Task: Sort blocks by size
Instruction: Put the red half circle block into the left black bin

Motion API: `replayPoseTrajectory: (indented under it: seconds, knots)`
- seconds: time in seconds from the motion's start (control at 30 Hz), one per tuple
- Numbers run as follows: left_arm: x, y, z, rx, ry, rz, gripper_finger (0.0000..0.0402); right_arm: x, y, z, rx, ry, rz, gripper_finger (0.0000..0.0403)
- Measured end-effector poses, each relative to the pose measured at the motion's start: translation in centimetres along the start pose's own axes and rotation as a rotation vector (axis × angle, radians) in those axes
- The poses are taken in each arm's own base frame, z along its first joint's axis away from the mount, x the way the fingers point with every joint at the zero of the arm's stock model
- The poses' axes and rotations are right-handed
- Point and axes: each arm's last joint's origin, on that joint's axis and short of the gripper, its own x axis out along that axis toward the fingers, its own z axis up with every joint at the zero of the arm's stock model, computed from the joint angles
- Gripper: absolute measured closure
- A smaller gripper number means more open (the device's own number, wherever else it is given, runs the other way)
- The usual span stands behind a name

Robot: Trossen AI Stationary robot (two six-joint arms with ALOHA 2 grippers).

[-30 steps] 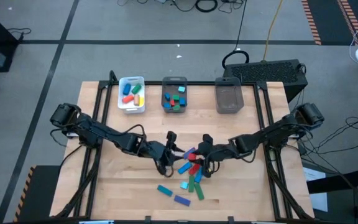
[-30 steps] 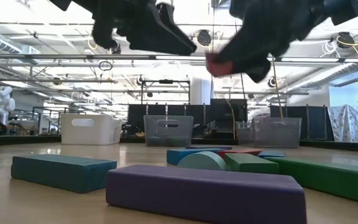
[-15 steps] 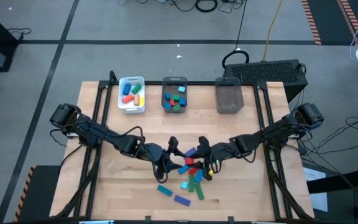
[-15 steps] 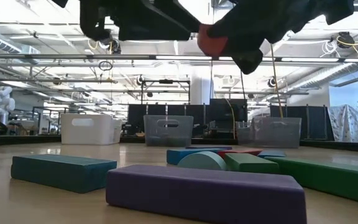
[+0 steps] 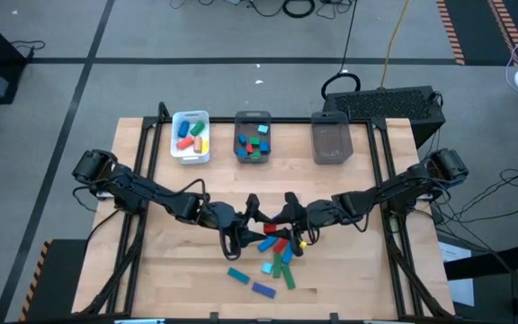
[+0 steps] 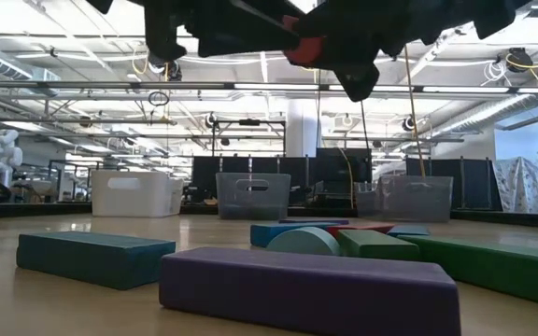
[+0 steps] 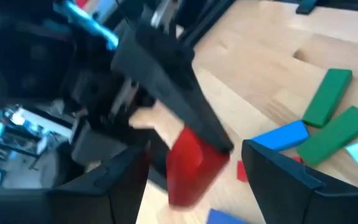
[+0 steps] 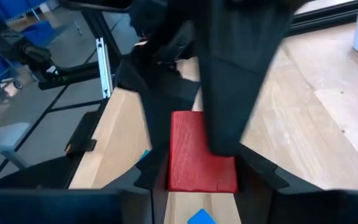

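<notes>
Holding a red block (image 8: 201,152) clamped above the block pile (image 5: 275,256), the right gripper (image 5: 286,216) meets the left gripper (image 5: 252,220), fingers apart; no writing readable.

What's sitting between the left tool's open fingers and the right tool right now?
A red block, held in the right tool. The left wrist view shows it just ahead of the left tool, whose fingers stand apart on either side.
</notes>
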Motion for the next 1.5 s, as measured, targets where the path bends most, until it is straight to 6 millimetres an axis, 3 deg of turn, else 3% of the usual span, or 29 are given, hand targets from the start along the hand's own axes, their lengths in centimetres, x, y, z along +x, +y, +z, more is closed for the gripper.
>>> replayPoseTrajectory:
  seconds: [0.5, 0.7, 0.97, 1.37, 1.5]
  knots:
    - [0.1, 0.4, -0.1, 0.093, -0.008, 0.010, 0.0280, 0.0, -0.1, 0.6, 0.031, -0.046, 0.024, 0.0277]
    - [0.0, 0.3, 0.1, 0.101, -0.019, 0.015, 0.0286, 0.0, -0.1, 0.6, 0.026, -0.051, 0.026, 0.0267]
    - [0.1, 0.7, -0.2, 0.061, 0.000, 0.048, 0.0293, 0.0, -0.3, 0.5, -0.050, -0.047, -0.014, 0.0201]
    - [0.1, 1.5, 0.2, 0.127, -0.056, 0.109, 0.0292, -3.2, -0.5, 1.4, -0.002, 0.059, -0.112, 0.0194]
    - [0.1, 2.2, -0.2, 0.117, -0.053, 0.136, 0.0292, -4.7, -0.7, 1.0, 0.012, 0.121, -0.225, 0.0195]
